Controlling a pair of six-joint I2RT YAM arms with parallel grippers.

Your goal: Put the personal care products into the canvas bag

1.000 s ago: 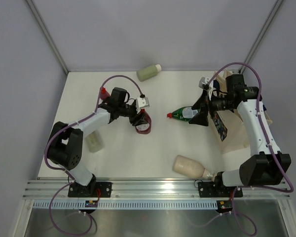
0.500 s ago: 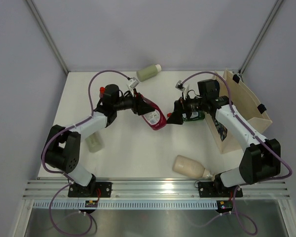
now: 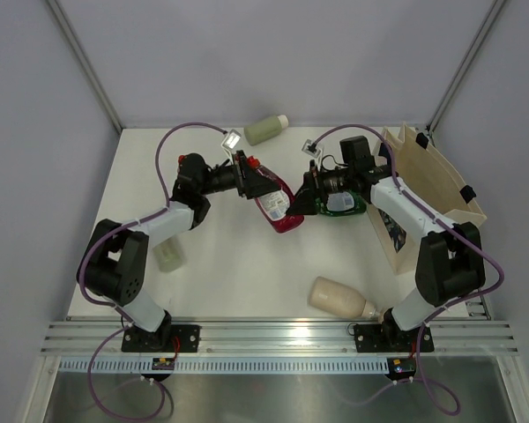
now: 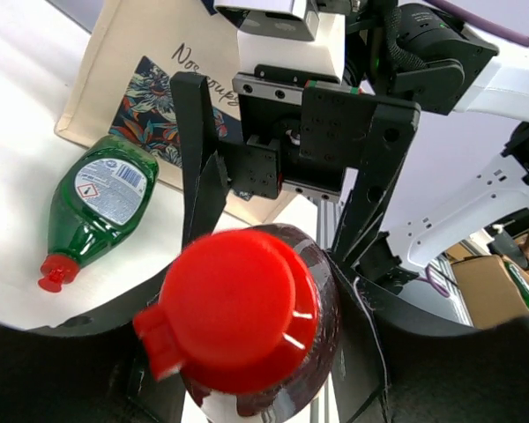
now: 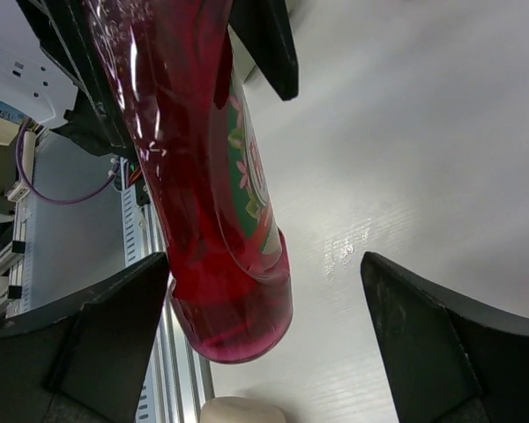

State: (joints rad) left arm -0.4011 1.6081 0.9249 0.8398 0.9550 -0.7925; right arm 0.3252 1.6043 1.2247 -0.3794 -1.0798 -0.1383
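Two-arm meet, table (image 3: 229,264) centre | left pincer (image 3: 254,179) holds dark red bottle (image 3: 279,210) | right pincer (image 3: 305,201) wide around base

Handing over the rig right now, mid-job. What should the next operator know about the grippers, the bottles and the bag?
Left gripper: shut on a dark red bottle, base pointing toward the right arm.
Right gripper: open, fingers spread around that bottle's base, not gripping.
On the table: green bottle beside the canvas bag; beige bottle at the near edge; one sage cylinder far, another by the left arm. A red cap shows behind the left arm.
Done: no bottle seen in the bag.
Left: likely finish this handover, then bag everything.
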